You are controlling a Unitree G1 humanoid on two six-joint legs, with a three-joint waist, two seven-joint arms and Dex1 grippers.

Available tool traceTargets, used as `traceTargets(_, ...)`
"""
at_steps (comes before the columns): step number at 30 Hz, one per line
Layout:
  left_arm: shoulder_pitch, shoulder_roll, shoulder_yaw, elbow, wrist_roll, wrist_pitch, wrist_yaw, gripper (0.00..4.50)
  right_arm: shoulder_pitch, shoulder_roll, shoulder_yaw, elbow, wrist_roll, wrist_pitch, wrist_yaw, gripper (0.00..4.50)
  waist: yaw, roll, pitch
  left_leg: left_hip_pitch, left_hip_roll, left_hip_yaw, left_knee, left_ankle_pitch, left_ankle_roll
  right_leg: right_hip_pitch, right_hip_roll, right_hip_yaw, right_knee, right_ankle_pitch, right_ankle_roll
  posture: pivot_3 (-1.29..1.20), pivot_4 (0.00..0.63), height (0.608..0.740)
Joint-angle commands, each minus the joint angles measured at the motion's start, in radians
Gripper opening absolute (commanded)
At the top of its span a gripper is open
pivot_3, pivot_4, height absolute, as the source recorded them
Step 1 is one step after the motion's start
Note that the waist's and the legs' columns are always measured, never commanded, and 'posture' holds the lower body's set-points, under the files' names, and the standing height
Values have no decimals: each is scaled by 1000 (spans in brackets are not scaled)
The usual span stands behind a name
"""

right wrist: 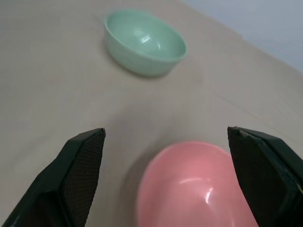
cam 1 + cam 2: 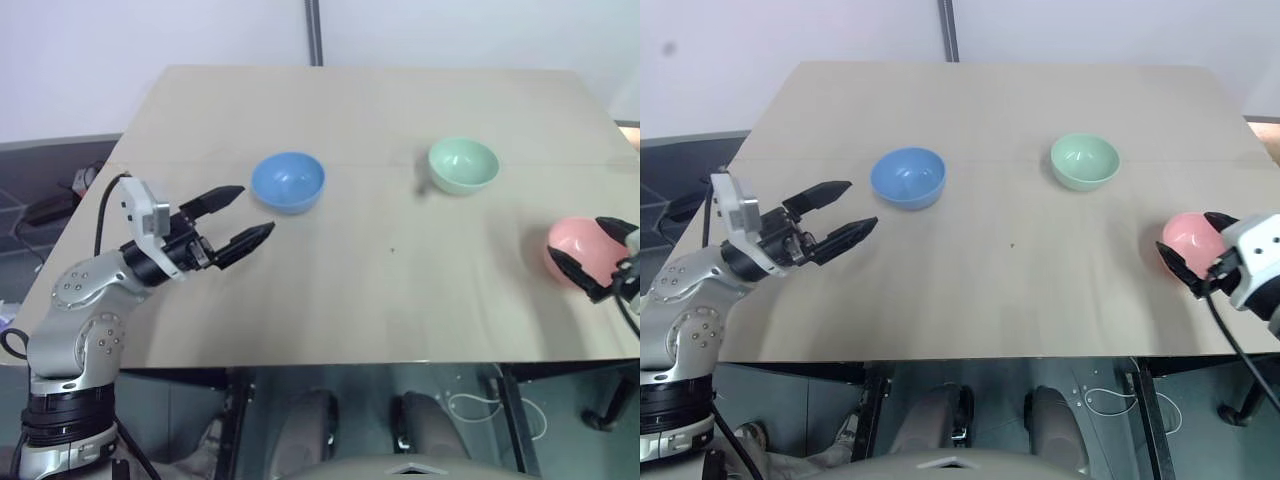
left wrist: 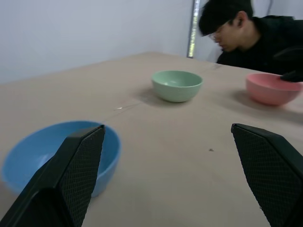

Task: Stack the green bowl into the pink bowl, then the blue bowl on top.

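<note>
Three bowls upright and apart on the tabletop [image 2: 380,290]: blue bowl [image 2: 288,182] toward the left edge, green bowl [image 2: 463,165] right of centre, pink bowl [image 2: 1188,238] at the right edge. Left pincer [image 2: 238,217] spread wide, empty, just short of the blue bowl. Right pincer [image 2: 1194,248] spread around the pink bowl, perhaps touching its rim, not clamped.
</note>
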Motion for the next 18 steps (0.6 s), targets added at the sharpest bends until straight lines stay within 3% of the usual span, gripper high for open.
traceTargets(1, -10, 1, -18, -73, -17, -17, -35, 4500, -51, -7, 31, -16, -39, 127, -64, 4468, 0, 0, 0, 0, 0, 0, 0, 0, 0, 0, 0, 0, 0, 0, 0, 0, 150, 740)
traceTargets(7, -9, -1, -28, -104, -23, -13, -41, 4500, -58, 40, 76, 22, -3, 313, -70, 4468, 2, 0, 0, -1, 0, -1, 0, 0, 0, 0, 0, -1, 0, 0, 0, 0, 150, 740)
traceTargets(8, -4, 1, -27, -107, -22, -17, -49, 4500, -64, 49, 81, 35, -4, 320, -71, 4228, 1, 0, 0, -1, 0, -1, 0, 0, 0, 0, 1, -1, 0, 0, 0, 0, 150, 740)
traceTargets(11, 7, 2, -22, -121, -36, -14, -64, 4500, -78, 56, 84, 62, 6, 330, -53, 3243, -1, 0, 0, -1, 0, 0, 0, 0, 0, 0, 1, -1, 0, 0, 0, 0, 150, 740)
traceTargets(17, 11, 14, -12, -128, -81, -8, -125, 4500, -124, 58, 105, 98, -15, 287, -46, 154, -7, -1, 0, 0, 0, 0, 0, 0, 0, 0, 5, -1, 0, 0, 0, 0, 150, 740)
traceTargets(18, 10, 12, -10, -123, -84, -7, -122, 4500, -129, 54, 116, 106, -34, 253, -44, 59, -8, -2, -1, 1, 0, 0, 0, 0, 0, 0, 6, -1, 0, 0, 0, 0, 150, 740)
